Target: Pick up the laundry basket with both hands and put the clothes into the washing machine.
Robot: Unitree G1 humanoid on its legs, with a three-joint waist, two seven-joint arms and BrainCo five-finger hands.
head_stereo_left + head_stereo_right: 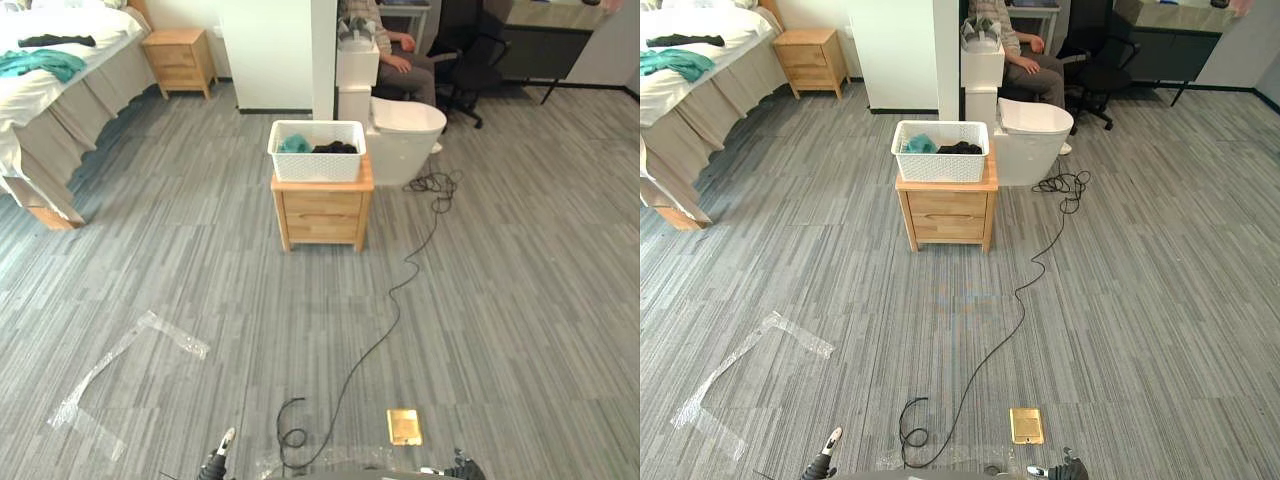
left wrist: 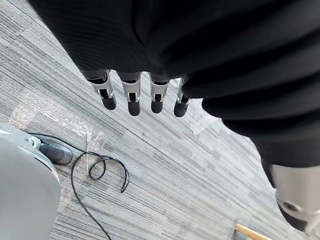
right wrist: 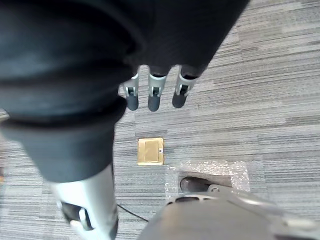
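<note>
On the wooden nightstand [image 1: 322, 212] stands the basket [image 1: 317, 165], clothes [image 1: 334, 148] inside. Well short of the nightstand, left hand [image 2: 132, 95] and right hand [image 3: 154, 95] hang over the floor [image 1: 480, 300], fingers straight, holding nothing.

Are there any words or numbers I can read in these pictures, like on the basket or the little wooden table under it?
No text can be read anywhere.
The laundry basket shows only its pattern of holes, no label.
The wooden nightstand under it has plain drawer fronts.
The brass floor plate is too small to tell if anything is marked on it.
</note>
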